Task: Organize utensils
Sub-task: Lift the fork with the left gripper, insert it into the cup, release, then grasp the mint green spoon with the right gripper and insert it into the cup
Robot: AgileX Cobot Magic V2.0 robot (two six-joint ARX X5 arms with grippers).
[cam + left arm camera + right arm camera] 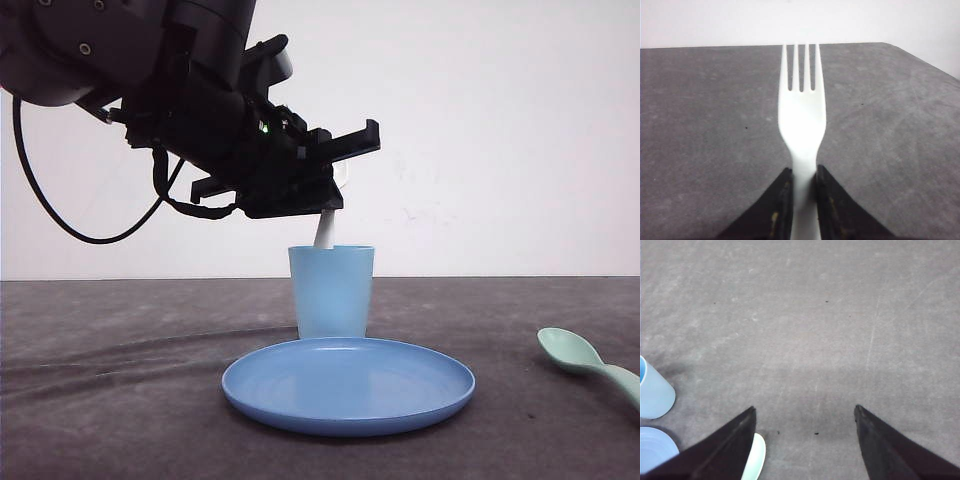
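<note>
Left end effector (pixel 804 200) grips fork (pixel 802 120) over cup (pixel 331 290) (plate (pixel 348 385) near) — right end effector (pixel 805 440) open

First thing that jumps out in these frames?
The left gripper, shut on the white fork, tines out past the fingers; in the front view it hangs above the blue cup, the fork's handle end at the cup's mouth. Next, the blue plate in front of the cup. The green spoon lies on the table at far right, near the open right gripper.
</note>
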